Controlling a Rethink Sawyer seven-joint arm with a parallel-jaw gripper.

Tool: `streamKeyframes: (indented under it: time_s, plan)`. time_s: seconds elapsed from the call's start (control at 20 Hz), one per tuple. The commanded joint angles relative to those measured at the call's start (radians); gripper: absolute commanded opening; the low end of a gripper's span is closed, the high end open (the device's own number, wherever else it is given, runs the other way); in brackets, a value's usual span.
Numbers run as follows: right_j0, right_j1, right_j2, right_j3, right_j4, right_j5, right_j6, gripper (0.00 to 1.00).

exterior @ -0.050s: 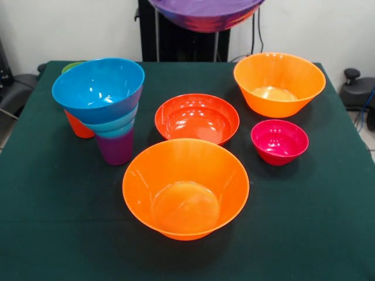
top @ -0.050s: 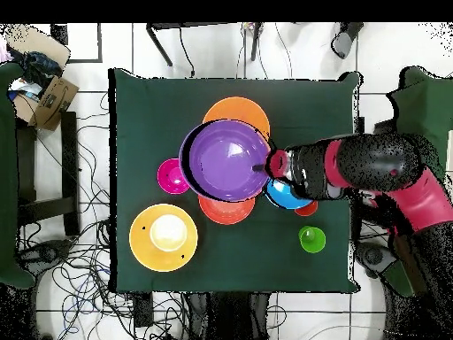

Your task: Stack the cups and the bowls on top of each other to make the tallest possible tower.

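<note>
On the dark green bench, the front view shows a stack: a purple plastic tumbler carrying a small teal bowl and a large glossy blue bowl. That view catches only the underside of a large purple plastic bowl at the top edge. From overhead this purple bowl hangs above the other bowls, the red and black arm meeting its rim; the fingers clamp it. A green tumbler stands apart.

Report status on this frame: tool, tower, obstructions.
Tool at rim of large purple bowl, bowl aloft; gripper closed on it. Tower at purple cup, teal, blue. Nothing on top of the tower; orange cup right behind it.
</note>
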Motion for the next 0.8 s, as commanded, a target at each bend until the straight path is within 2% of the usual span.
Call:
streamKeyframes:
  time_s: [0.05,0.8]
  plan:
    - [-0.002,0.086,0.133,0.026,-0.123,-0.003,-0.325,0.00]
    - [-0.024,0.271,0.131,-0.179,-0.342,0.046,-0.409,0.00]
